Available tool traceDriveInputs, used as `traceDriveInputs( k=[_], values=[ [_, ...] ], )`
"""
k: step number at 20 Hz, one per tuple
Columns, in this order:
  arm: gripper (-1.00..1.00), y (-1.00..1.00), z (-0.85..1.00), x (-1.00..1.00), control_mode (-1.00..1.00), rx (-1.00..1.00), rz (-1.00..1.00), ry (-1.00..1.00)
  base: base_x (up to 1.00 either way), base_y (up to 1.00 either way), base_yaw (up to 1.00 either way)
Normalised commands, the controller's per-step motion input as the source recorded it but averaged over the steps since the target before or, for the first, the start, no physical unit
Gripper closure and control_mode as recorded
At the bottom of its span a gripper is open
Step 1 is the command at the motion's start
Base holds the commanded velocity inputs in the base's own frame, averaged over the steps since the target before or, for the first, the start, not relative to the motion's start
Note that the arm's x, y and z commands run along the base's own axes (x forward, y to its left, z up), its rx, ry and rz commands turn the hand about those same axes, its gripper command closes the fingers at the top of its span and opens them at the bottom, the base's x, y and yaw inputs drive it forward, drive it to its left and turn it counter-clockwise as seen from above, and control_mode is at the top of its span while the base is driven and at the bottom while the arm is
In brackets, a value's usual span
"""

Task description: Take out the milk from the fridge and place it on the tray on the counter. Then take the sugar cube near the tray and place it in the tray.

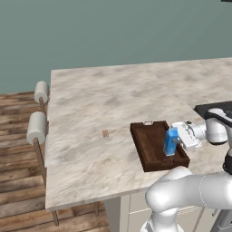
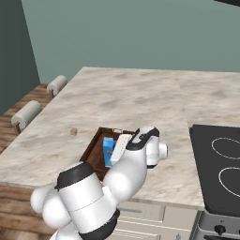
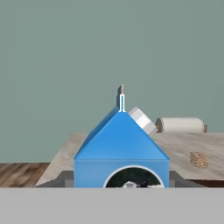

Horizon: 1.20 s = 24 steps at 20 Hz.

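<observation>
Left base view: the gripper (image 1: 175, 140) reaches in level from the right and is clamped partway closed on the milk (image 1: 171, 141), a finger on either side of the carton, which stands upright in the tray (image 1: 146, 146) on the counter (image 1: 90, 104). The carton's long axis is vertical, gable ridge up; in the hand view its blue gable face (image 3: 121, 140) looks straight at the camera. The sugar cube (image 1: 105, 133) lies on the counter, well left of the tray.
</observation>
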Motion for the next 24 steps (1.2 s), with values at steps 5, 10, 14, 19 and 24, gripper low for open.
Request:
traceDriveInputs(
  k=[5,10,14,19,24],
  values=[
    [1.00,0.00,-0.15,0.03,-1.00,0.00,0.00,-0.03,0.00,0.00,0.00],
    [1.00,0.00,-0.47,0.00,-1.00,0.00,0.00,-0.03,0.00,0.00,0.00],
    [1.00,0.00,-0.47,0.00,-1.00,0.00,0.00,0.00,0.00,0.00,0.00],
    [-1.00,0.00,-0.29,0.00,-1.00,0.00,0.00,-0.01,0.00,0.00,0.00],
    [-1.00,0.00,0.08,0.00,-1.00,0.00,0.00,-0.02,0.00,0.00,0.00]
  ],
)
